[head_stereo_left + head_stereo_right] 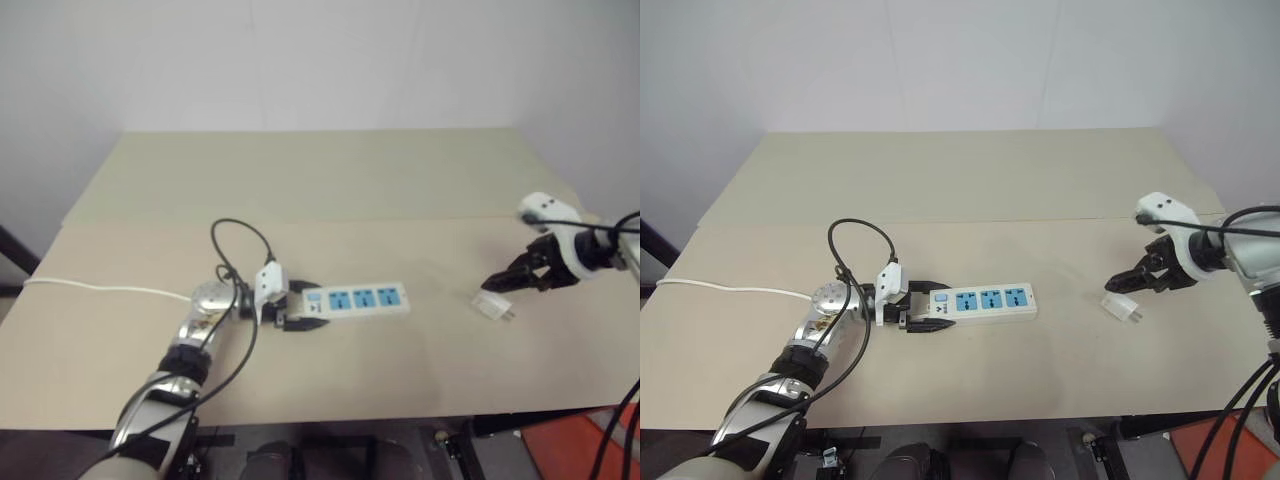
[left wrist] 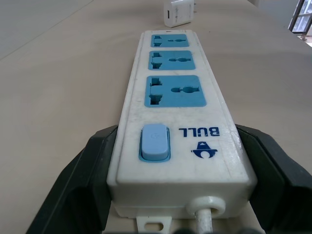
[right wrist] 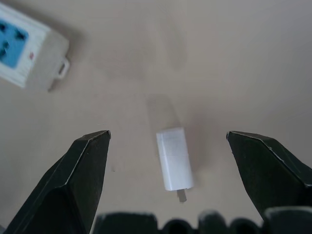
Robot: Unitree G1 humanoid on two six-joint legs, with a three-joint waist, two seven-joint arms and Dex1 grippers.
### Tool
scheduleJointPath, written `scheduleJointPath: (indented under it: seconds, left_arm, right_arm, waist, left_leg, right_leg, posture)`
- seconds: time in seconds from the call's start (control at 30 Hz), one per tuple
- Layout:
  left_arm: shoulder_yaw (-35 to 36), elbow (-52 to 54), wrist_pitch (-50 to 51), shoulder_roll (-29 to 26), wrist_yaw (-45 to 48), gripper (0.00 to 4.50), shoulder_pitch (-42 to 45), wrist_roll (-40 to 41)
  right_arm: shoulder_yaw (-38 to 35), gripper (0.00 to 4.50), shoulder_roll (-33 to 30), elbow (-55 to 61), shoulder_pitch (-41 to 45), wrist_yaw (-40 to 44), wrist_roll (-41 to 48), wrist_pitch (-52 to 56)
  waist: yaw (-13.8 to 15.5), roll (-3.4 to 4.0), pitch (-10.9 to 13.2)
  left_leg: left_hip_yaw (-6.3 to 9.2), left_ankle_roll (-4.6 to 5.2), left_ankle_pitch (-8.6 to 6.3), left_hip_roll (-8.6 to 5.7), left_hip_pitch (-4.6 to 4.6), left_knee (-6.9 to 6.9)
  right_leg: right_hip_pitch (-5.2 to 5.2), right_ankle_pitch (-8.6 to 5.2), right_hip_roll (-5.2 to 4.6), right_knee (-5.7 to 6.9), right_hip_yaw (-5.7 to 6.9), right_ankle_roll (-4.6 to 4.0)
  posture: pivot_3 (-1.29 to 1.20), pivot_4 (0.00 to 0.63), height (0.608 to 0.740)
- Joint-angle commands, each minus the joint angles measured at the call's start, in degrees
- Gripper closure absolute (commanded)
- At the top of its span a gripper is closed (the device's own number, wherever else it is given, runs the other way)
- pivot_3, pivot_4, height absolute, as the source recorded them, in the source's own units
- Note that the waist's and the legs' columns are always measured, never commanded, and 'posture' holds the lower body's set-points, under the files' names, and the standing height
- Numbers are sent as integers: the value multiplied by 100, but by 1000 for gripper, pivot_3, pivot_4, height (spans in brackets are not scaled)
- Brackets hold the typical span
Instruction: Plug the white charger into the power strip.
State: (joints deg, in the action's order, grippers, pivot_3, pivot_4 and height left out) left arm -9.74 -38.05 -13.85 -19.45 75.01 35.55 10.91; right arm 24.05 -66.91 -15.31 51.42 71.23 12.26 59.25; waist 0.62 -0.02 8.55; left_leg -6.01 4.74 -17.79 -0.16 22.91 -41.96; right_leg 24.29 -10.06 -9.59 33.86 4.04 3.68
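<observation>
Desk [image 1: 970,180] of pale beige board carries the long narrow white plastic power strip [image 1: 985,301] with three blue sockets, lying flat well back from the front edge. The left gripper [image 1: 923,307] is clamped on the strip's switch end, one black finger [image 2: 80,183] pressed against each long side, with the blue rocker switch [image 2: 155,142] and the thin white cord [image 1: 720,289] at that same end; the cord trails away across the desk toward the robot's left. The small white cube-shaped charger [image 1: 1119,308] lies on its side on the desk, well apart from the strip, off its far end toward the robot's right, its short metal prongs [image 3: 182,195] level with the surface. The right gripper [image 1: 1132,279] hangs just above the charger, angled downward, its two black fingers [image 3: 78,180] spread wide apart and straddling the charger without touching it.
</observation>
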Motion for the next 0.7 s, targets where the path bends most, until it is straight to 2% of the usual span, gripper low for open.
scheduleJointPath:
  seconds: [0.03, 0.23, 0.7]
  left_arm:
    - [-211, -130, 144, 5, -26, 1230, -248, -265]
    - [-216, -4, 194, 4, -68, 1230, -341, -255]
    - [-209, 377, 363, -90, -184, 1230, -601, -226]
  right_arm:
    - [197, 0, -27, -70, 135, 347, -447, -592]
    - [429, 0, 167, -336, 225, 694, -982, -1215]
    - [620, 0, 974, -1454, 581, 1139, -1858, -1849]
  waist:
    - [0, 0, 0]
    - [-8, 0, 0]
    - [-25, 3, -2]
  left_leg:
    - [0, 0, 0, 0, -1, 0]
    - [-1, -1, 0, 0, -2, 0]
    - [-3, -5, 2, 0, -2, 1]
  right_leg:
    - [0, 0, 0, 0, 0, 0]
    - [-1, 0, 1, 0, 0, 1]
    - [-1, 0, 3, 6, 1, 1]
  posture:
    - [0, 150, 740]
    - [0, 150, 740]
    - [0, 150, 740]
